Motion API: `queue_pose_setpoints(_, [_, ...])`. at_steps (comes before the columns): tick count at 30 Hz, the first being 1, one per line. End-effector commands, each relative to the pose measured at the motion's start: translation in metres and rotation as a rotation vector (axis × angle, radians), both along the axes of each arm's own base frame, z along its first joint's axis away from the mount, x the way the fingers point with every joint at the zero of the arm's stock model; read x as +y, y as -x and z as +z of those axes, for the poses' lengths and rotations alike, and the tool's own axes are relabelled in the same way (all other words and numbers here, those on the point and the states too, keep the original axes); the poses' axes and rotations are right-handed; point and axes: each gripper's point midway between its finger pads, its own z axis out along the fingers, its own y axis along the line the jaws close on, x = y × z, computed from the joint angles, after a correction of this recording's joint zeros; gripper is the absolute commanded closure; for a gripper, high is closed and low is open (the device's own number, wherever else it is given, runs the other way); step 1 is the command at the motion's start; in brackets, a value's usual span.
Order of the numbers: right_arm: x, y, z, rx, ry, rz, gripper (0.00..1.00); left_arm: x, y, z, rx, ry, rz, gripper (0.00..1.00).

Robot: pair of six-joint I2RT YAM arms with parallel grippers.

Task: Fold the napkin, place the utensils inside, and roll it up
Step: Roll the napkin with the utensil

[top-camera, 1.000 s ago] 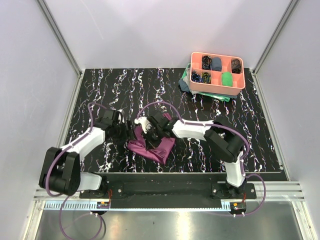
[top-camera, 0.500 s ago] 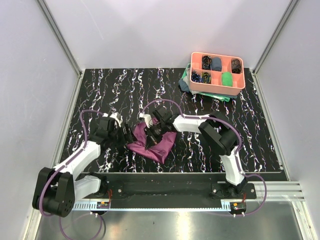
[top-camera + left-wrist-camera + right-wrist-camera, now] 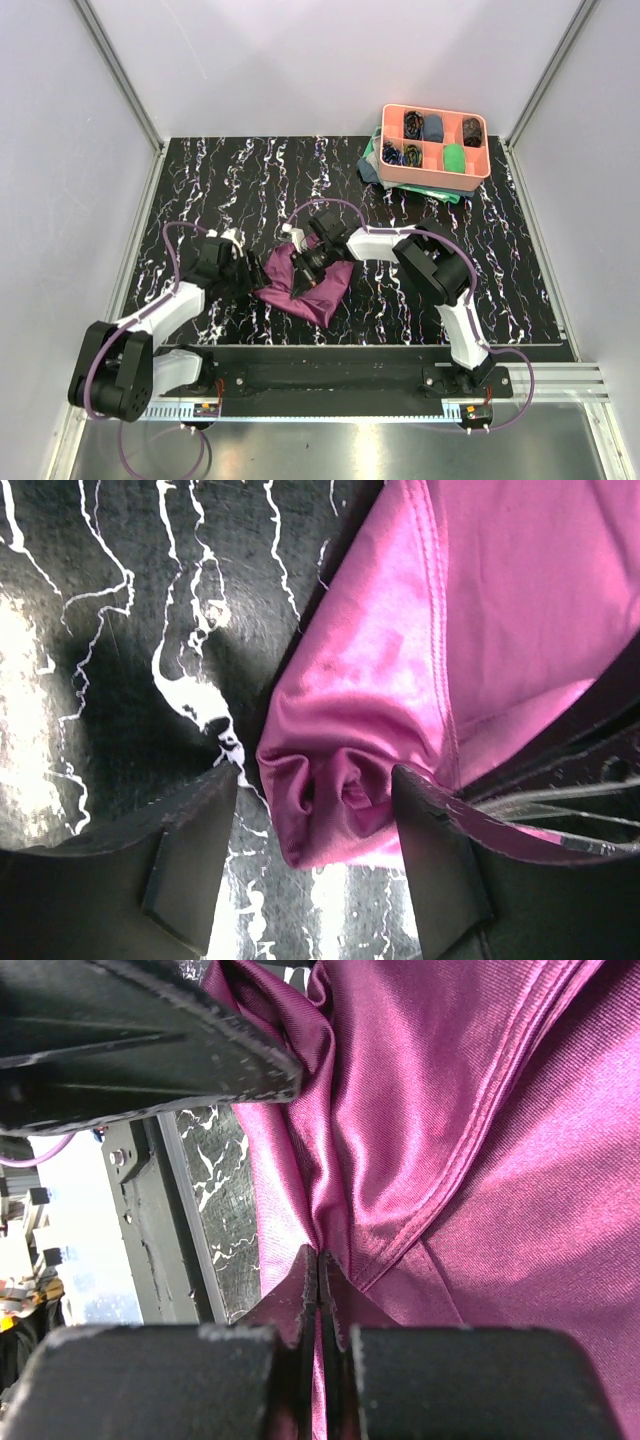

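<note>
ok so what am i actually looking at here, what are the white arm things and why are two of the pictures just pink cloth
Two robot arms are bolted at the near edge of a black marbled table. The wide picture comes from a fixed camera above and behind them. The two close-ups come from cameras on the wrists, so each shows its own dark fingers. On the table lies a crumpled purple napkin. At the far right a pink tray of small cloth rolls sits on a teal-green cloth. The right gripper is shut, pinching a fold of the napkin. The left gripper is open, its jaws either side of a bunched corner.
</note>
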Motion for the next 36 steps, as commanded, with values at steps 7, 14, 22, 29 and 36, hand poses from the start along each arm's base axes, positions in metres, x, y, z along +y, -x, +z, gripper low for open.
queue_pose_setpoints(7, [-0.019,0.008,-0.045,0.040,0.132,-0.011,1.00,-0.001,-0.029,0.000,-0.066,-0.033,-0.013,0.41])
queue_pose_setpoints(14, [-0.018,0.008,-0.044,0.052,0.125,-0.012,1.00,-0.003,-0.021,-0.007,-0.026,-0.019,-0.021,0.61])
queue_pose_setpoints(22, [-0.019,0.006,-0.048,0.071,0.132,-0.021,1.00,-0.001,-0.007,-0.008,-0.016,-0.005,-0.007,0.44])
queue_pose_setpoints(29, [-0.023,0.004,-0.054,0.089,0.144,-0.033,1.00,-0.005,0.001,0.001,-0.049,0.044,-0.010,0.38])
queue_pose_setpoints(36, [-0.023,0.002,-0.057,0.108,0.147,-0.041,1.00,-0.007,0.005,-0.001,-0.057,0.062,-0.011,0.51])
